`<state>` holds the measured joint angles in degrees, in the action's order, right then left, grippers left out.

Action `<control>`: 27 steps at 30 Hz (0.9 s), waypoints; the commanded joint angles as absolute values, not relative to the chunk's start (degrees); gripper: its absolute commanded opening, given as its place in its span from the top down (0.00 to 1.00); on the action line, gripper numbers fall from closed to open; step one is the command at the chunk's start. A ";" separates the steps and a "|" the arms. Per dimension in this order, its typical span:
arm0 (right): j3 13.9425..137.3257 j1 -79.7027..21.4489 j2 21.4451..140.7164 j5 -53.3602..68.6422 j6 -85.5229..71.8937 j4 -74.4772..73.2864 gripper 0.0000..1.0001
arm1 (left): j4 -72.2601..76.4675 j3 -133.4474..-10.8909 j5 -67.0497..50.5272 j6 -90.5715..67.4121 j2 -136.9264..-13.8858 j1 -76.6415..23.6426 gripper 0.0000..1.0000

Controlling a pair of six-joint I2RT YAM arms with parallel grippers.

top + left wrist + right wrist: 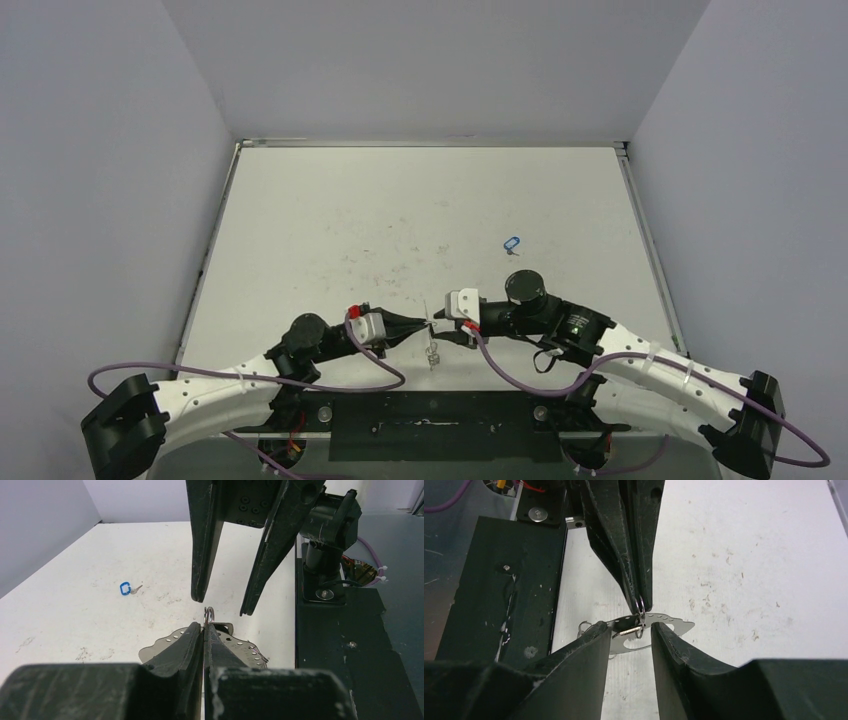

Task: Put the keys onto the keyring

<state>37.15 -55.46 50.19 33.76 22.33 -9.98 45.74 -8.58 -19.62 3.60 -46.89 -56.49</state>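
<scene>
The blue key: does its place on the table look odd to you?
Yes. The blue key lies alone on the table, far from the keyring, which the left gripper pinches by a wire loop.

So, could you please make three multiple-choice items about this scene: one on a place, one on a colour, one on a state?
1. Where is the loose key? A on the table, alone; B held in a gripper; C out of view.
2. Its head is: A red; B blue; C yellow.
3. The left gripper is: A wide open; B shut on a wire loop of the keyring; C out of view.
Answers: 1 A, it lies alone there; 2 B, plainly blue in two views; 3 B, its fingers pinch the loop.
</scene>
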 commanded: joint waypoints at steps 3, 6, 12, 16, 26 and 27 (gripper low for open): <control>37.77 -55.02 53.68 37.00 21.34 1.23 0.66 | 50.92 -8.96 -20.39 2.89 -45.17 -56.69 1.00; 37.82 -55.04 55.45 36.84 20.92 2.77 0.72 | 50.92 -8.97 -20.50 2.89 -45.10 -56.72 1.00; 38.67 -54.69 56.31 36.11 21.12 1.40 1.00 | 50.26 -8.70 -19.90 3.16 -44.48 -56.72 1.00; 39.14 -54.54 56.16 35.32 21.35 0.18 1.00 | 48.87 -8.64 -19.30 3.84 -43.09 -56.73 1.00; 38.37 -53.99 54.67 34.71 21.64 -0.73 0.65 | 46.40 -8.69 -18.80 4.16 -41.26 -56.69 1.00; 38.33 -54.04 54.67 34.76 21.32 -0.48 0.65 | 46.43 -8.73 -18.88 4.13 -41.35 -56.69 1.00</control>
